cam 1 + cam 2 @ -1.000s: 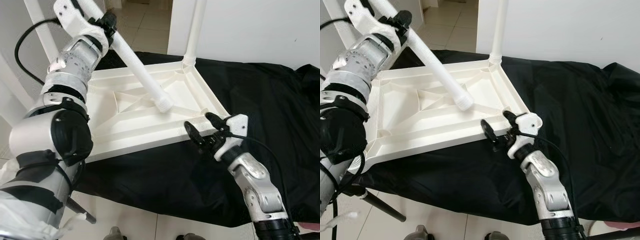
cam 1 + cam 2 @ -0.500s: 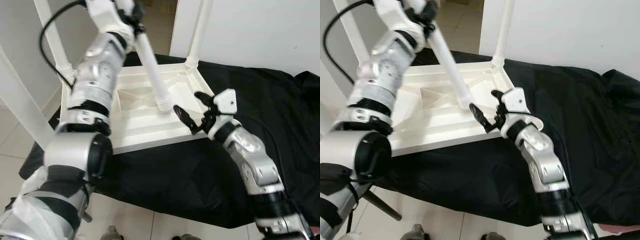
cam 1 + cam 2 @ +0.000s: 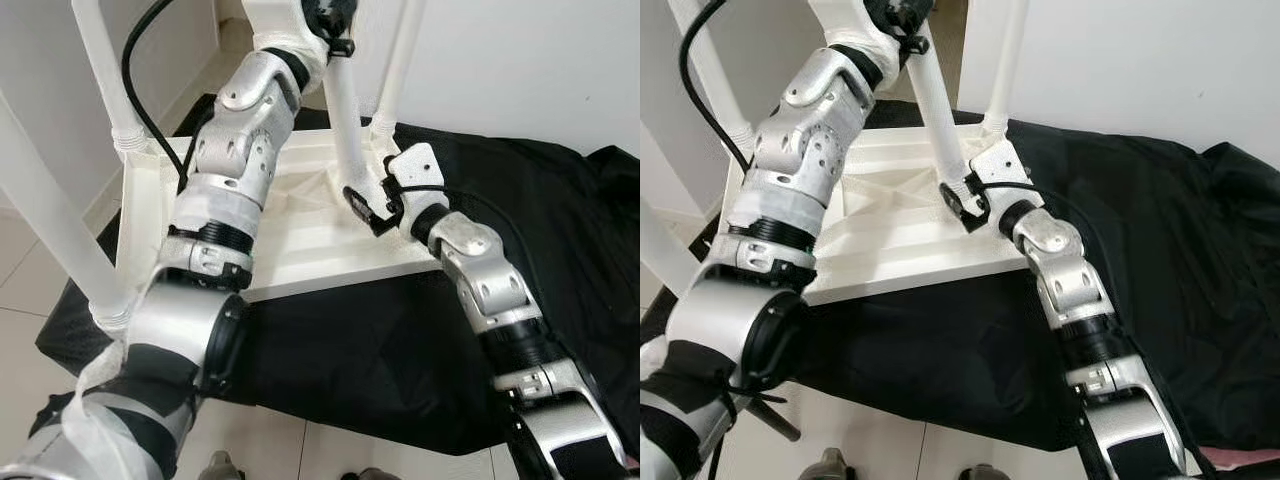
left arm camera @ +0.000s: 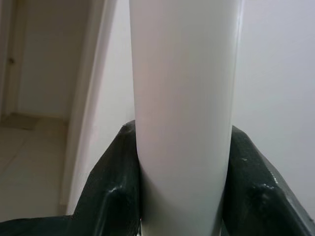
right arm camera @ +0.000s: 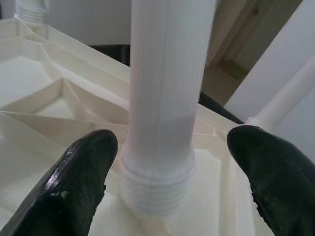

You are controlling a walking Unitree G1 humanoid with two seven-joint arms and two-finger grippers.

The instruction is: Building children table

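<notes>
Black cloth [image 3: 560, 200] under tabletop [image 3: 300, 235]; leg [image 3: 345, 130] top cut off.

Left fingers [image 4: 113, 196] clamped, right fingers [image 5: 83, 177] spread

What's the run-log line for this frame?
left gripper: shut on table leg | right gripper: open, straddling leg's threaded end | upturned tabletop: on black cloth
</notes>
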